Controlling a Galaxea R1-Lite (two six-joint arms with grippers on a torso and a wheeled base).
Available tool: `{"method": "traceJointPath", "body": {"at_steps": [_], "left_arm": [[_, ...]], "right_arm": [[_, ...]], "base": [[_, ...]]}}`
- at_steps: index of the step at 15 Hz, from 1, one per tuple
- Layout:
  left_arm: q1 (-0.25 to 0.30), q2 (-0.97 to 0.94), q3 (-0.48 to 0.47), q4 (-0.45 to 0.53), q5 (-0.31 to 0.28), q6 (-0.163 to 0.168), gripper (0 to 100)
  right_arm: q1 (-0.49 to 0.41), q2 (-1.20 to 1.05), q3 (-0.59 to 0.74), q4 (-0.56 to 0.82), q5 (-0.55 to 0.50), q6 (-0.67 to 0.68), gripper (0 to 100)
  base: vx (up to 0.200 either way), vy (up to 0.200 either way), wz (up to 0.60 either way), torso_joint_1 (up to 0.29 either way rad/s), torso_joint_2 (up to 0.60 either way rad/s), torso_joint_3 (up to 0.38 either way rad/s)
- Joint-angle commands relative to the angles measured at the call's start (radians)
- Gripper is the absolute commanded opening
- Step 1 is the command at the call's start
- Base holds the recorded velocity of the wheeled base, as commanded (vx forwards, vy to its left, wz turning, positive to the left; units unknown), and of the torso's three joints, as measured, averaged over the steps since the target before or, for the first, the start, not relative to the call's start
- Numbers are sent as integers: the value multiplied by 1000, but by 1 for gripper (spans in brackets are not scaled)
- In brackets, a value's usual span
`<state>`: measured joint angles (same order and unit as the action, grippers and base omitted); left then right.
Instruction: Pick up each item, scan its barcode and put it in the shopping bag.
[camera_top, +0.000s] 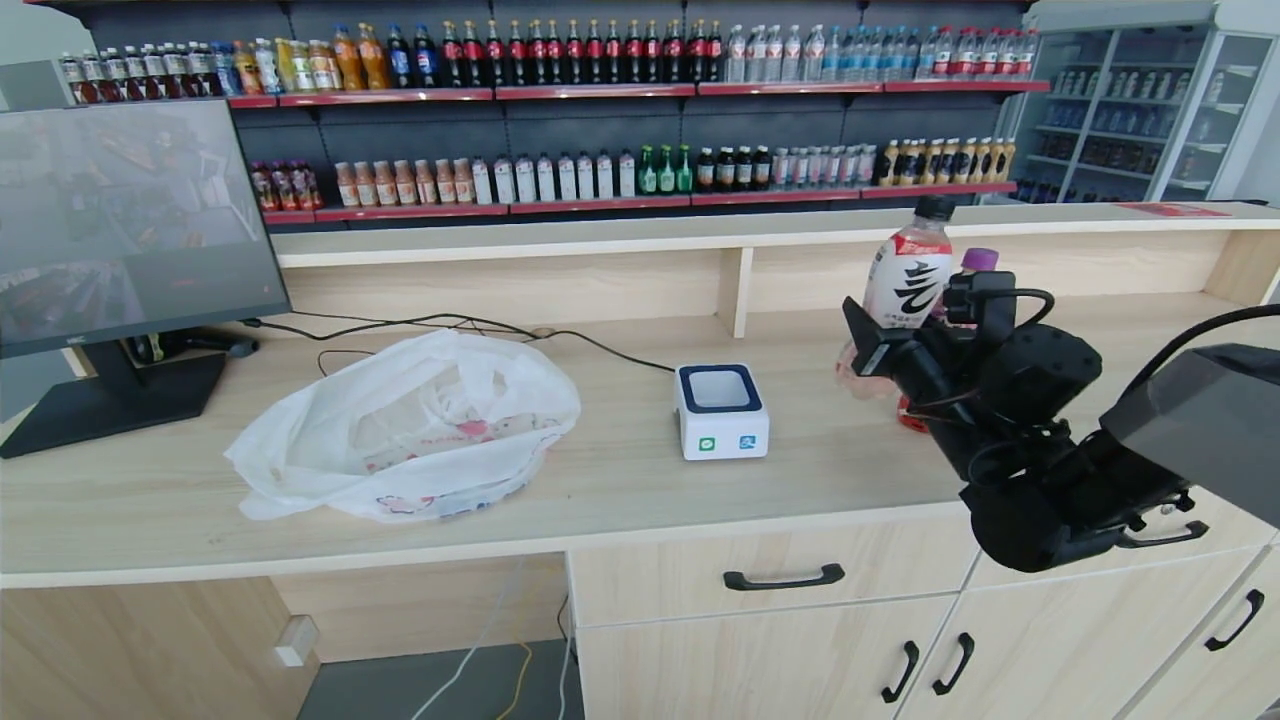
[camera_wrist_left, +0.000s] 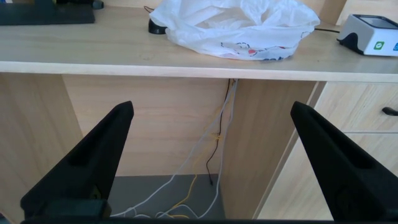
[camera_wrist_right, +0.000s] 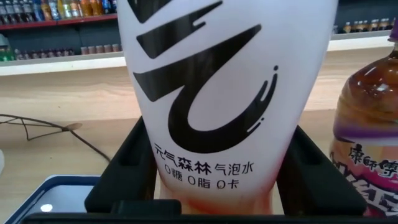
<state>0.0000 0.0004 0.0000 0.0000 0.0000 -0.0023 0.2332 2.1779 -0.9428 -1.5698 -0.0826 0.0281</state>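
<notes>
My right gripper (camera_top: 880, 355) is shut on a white-labelled drink bottle (camera_top: 908, 275) with a black cap, held upright at the right of the counter. In the right wrist view the bottle (camera_wrist_right: 224, 93) stands between the two black fingers (camera_wrist_right: 124, 177). I cannot tell whether its base touches the counter. A purple-capped bottle (camera_top: 978, 260) (camera_wrist_right: 367, 124) stands just behind it. The white barcode scanner (camera_top: 722, 410) sits mid-counter, left of the held bottle. The white shopping bag (camera_top: 420, 425) (camera_wrist_left: 242, 28) lies further left. My left gripper (camera_wrist_left: 211, 162) hangs open below the counter edge, in front of the cabinet.
A monitor (camera_top: 120, 220) on a black stand occupies the counter's left end, with cables (camera_top: 450, 325) running behind the bag. A raised wooden ledge (camera_top: 740, 250) backs the counter. Drawers with black handles (camera_top: 785, 578) are below. Cables (camera_wrist_left: 211, 162) hang under the counter.
</notes>
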Motion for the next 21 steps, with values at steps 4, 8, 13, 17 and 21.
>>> {"method": "traceJointPath", "body": {"at_steps": [4, 8, 13, 17, 21], "left_arm": [[0, 0, 0, 0, 0, -1, 100], [0, 0, 0, 0, 0, -1, 100], [0, 0, 0, 0, 0, 2, 100], [0, 0, 0, 0, 0, 1, 100], [0, 0, 0, 0, 0, 2, 100]], "right_arm": [[35, -230, 249, -1, 1, -10, 0], [97, -411, 472, -1, 1, -25, 0], [149, -563, 671, -1, 1, -25, 0], [147, -681, 772, -1, 0, -25, 0], [158, -736, 811, -1, 3, -20, 0]], "base": [[0, 0, 0, 0, 0, 0], [0, 0, 0, 0, 0, 0], [0, 0, 0, 0, 0, 0], [0, 0, 0, 0, 0, 0], [0, 0, 0, 0, 0, 0]]}}
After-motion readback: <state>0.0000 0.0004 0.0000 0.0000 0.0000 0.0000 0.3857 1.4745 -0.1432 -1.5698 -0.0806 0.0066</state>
